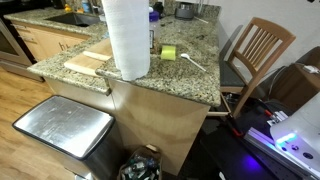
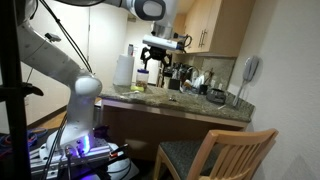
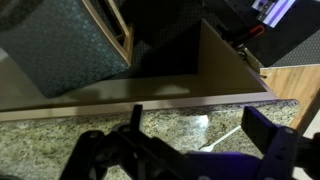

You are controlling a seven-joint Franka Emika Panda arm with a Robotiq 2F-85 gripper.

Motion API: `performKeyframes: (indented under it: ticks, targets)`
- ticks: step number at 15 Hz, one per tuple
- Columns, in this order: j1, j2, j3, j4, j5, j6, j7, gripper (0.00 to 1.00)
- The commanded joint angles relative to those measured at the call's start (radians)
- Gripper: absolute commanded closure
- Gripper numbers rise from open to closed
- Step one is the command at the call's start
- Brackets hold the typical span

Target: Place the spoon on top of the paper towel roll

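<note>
On the granite counter [image 1: 200, 85] lie one spoon [image 1: 192, 62] and one yellow-green cylinder [image 1: 168, 52] just beside it, toward the corner by the chair [image 1: 256, 48], while one paper towel roll [image 1: 127, 38] stands upright at the front edge next to two wooden boards [image 1: 88, 63]. The spoon is slim and white, with a thin straight handle. Above the counter the gripper [image 2: 152, 62] hangs with its jaws spread wide and nothing between them.

Top of the paper towel roll [image 1: 127, 38] beyond the upper edge.
</note>
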Motion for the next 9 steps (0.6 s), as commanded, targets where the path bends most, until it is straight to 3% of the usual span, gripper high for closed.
performKeyframes:
  ticks: [1,6,9]
  targets:
    - [0.013,0.013,-0.005,0.223,-0.037,-0.110,-0.199,0.00]
    - [0.091,0.029,0.005,0.568,-0.007,-0.340,-0.446,0.00]
    - [0.152,0.034,0.030,0.759,0.034,-0.550,-0.530,0.00]
